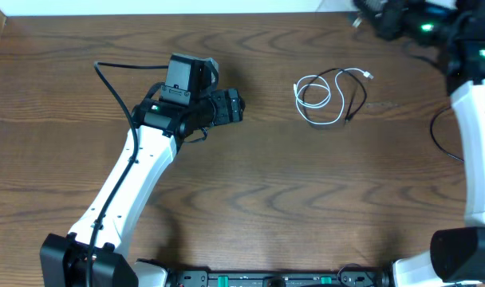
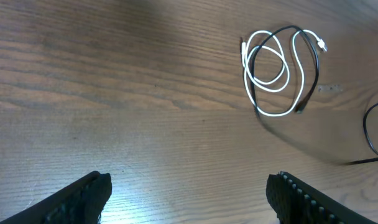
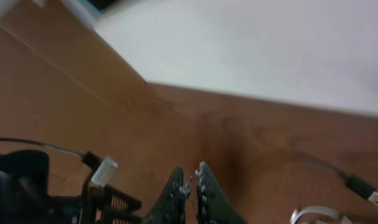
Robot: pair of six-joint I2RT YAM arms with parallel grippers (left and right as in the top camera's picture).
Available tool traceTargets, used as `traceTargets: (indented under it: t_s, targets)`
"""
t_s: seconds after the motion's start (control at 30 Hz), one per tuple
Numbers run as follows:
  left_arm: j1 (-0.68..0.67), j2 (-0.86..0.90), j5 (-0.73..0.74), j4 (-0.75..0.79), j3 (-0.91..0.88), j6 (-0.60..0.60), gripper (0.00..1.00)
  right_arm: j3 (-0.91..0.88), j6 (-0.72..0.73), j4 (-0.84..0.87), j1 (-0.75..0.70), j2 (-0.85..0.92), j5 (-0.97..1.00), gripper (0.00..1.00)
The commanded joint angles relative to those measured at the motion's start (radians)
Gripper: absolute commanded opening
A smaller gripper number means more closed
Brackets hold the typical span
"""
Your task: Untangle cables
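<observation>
- Left gripper (image 2: 189, 186): jaws wide, empty; thin white coiled cord (image 2: 275, 114) and thin black cord (image 2: 316, 68) lie ahead-right, interlaced.
- Right gripper (image 3: 190, 180): closed on another thin black cord.
- Risk: pinching both cords together would tighten the tangle.

Cables (image 2: 281, 70) lie overlapped in one small heap on the table (image 1: 266, 207), to the right of my left gripper (image 1: 236, 106) and well apart from it; my right gripper (image 3: 192, 183) hangs behind them, near the table's far right corner
</observation>
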Motion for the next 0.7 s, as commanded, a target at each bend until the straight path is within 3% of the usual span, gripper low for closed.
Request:
traceTargets:
  t_s: [0.0, 0.13, 0.27, 0.43, 0.53, 0.67]
  targets:
    - [0.001, 0.002, 0.015, -0.012, 0.008, -0.001, 0.85, 0.006, -0.037, -0.127, 0.064, 0.016, 0.266, 0.04]
    - [0.001, 0.002, 0.006, -0.027, 0.008, 0.021, 0.85, 0.005, -0.038, -0.373, 0.107, 0.083, 0.662, 0.04]
    - [0.001, 0.002, 0.007, -0.027, 0.008, 0.021, 0.85, 0.005, -0.158, -0.440, 0.117, 0.150, 0.617, 0.17]
    - [0.001, 0.002, 0.007, -0.028, 0.008, 0.021, 0.85, 0.005, -0.298, -0.553, 0.132, 0.235, 0.578, 0.24]
    - [0.001, 0.002, 0.007, -0.028, 0.008, 0.021, 0.85, 0.005, -0.373, -0.618, 0.143, 0.284, 0.584, 0.36]
    - [0.001, 0.002, 0.007, -0.029, 0.008, 0.021, 0.85, 0.005, -0.343, -0.668, 0.142, 0.332, 0.658, 0.38]
